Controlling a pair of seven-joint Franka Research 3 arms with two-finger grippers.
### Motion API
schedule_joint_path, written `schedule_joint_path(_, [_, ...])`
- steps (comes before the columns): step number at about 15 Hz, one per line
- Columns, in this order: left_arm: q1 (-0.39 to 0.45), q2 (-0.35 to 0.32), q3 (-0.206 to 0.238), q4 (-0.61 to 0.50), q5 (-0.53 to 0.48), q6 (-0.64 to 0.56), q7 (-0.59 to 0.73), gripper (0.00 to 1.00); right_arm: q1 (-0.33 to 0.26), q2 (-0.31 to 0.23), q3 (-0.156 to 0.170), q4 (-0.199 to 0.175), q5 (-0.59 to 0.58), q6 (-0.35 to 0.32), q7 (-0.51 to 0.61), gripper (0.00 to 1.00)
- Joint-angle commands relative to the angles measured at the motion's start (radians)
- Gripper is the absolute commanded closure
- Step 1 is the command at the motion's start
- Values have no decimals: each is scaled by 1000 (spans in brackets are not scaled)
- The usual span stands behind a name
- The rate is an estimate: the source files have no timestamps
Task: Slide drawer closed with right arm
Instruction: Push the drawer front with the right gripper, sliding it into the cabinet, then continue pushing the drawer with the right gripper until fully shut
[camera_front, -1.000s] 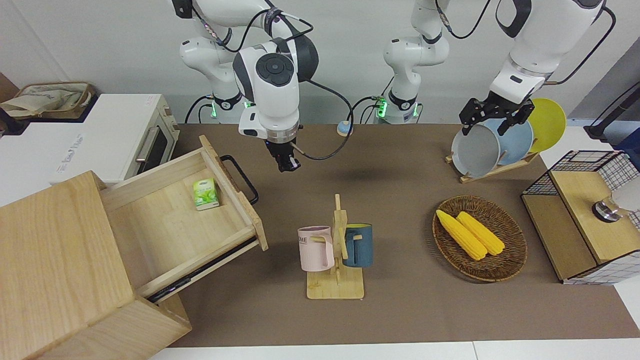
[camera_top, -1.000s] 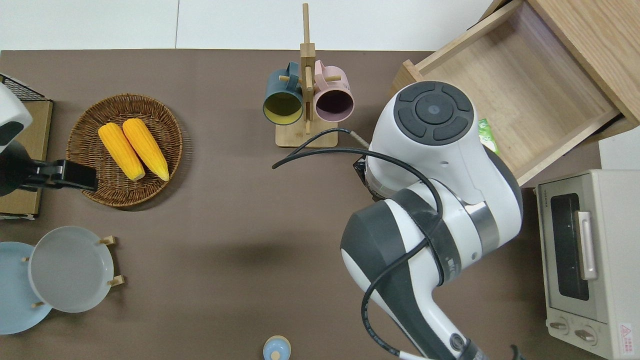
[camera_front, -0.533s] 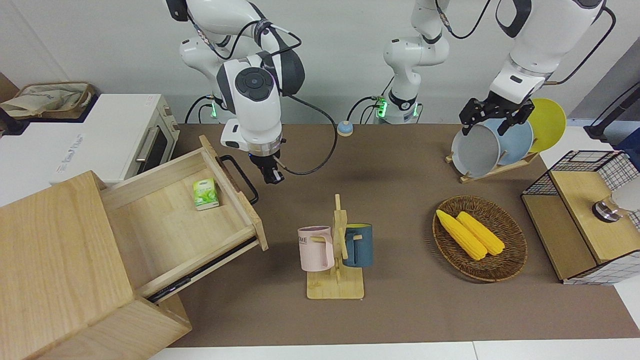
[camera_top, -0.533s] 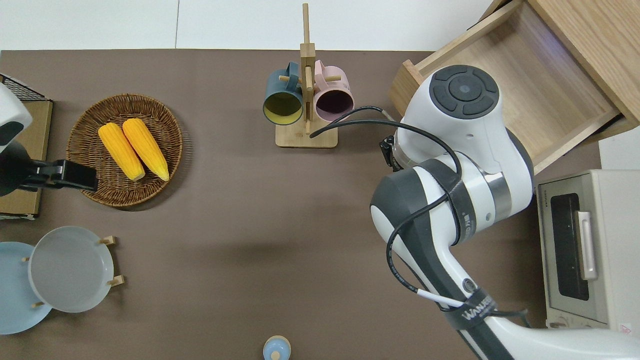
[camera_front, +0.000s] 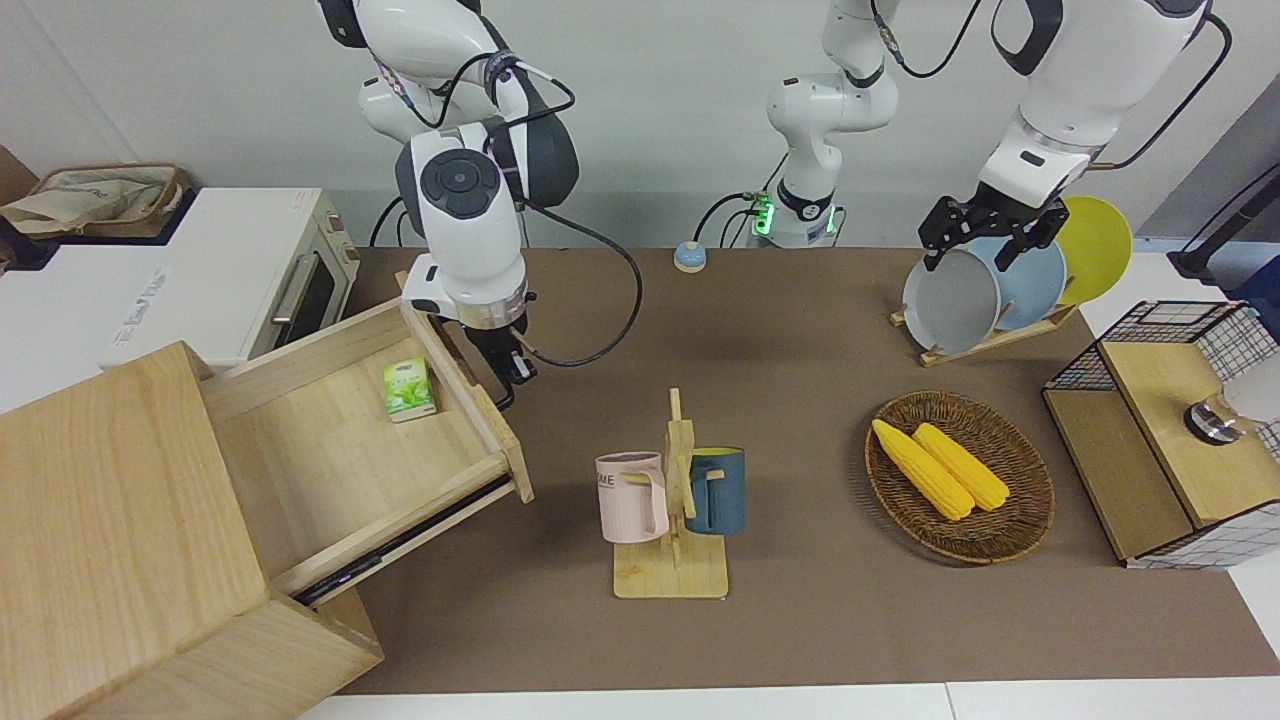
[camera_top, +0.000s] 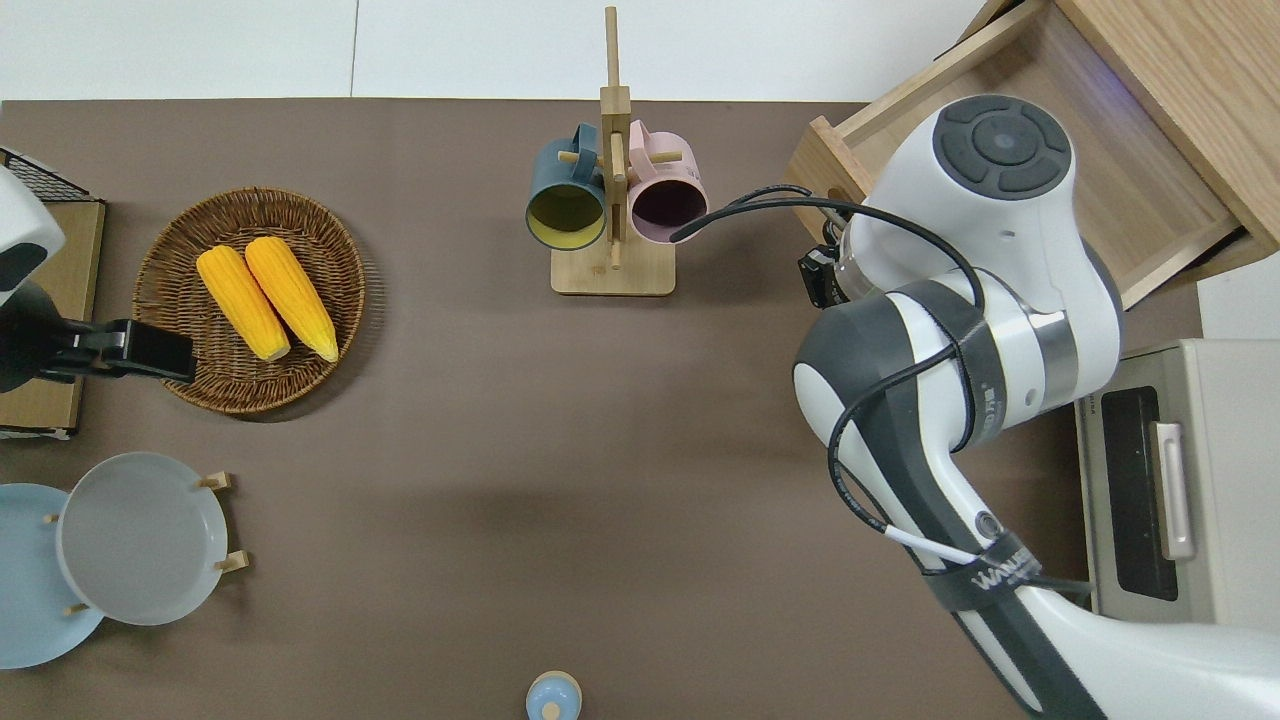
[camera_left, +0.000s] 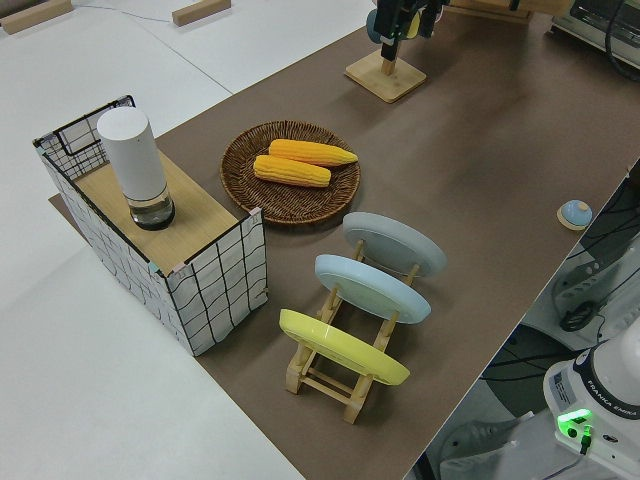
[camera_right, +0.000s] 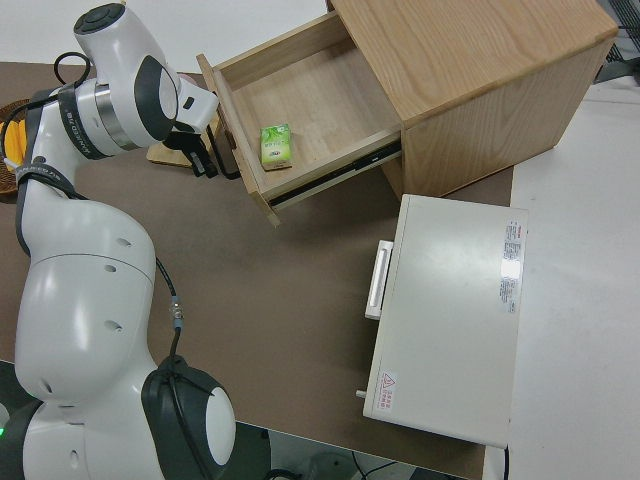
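Observation:
The drawer stands pulled far out of the pale wooden cabinet at the right arm's end of the table. A small green packet lies inside it. Its front panel carries a black loop handle. My right gripper hangs low right at that handle, on the panel's outer side, pointing down. The right side view shows the right gripper just beside the loop. Whether it touches the handle is unclear. In the overhead view the arm's wrist covers the panel and handle. The left arm is parked.
A white toaster oven stands beside the cabinet, nearer to the robots. A wooden mug rack with two mugs is mid-table. A basket with corn, a plate rack and a wire-mesh box are toward the left arm's end.
My right gripper has travelled from over the open table toward the right arm's end and is now at the drawer's handle. The drawer stands about where it was. The left arm has not moved.

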Motion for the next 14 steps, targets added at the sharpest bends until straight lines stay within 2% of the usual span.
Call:
schedule_joint_path(1, [5,11,-7,24,17,-20,9,7,-41,37,13,62,-17,6,-36,1000])
schedule_joint_path(3, [5,11,-7,26,17,-20,9,7,-54,52,14,89,-16,5,-64,1000])
schedule_joint_path(6, [5,11,-7,26,17,-20,9,7,-98,68,15,109,-16,11,-104,1000])
schedule_joint_path(10, [5,11,-7,24,17,-20,9,7,-150,71,15,114,-14,11,-141,1000])
schedule_joint_path(12, [5,11,-7,24,17,-20,9,7,-172,83,15,143,-16,8,-142,1000])
schedule_joint_path(14, [5,13,-7,26,17,-20,9,7,-193,92,17,152,-14,11,-141,1000])
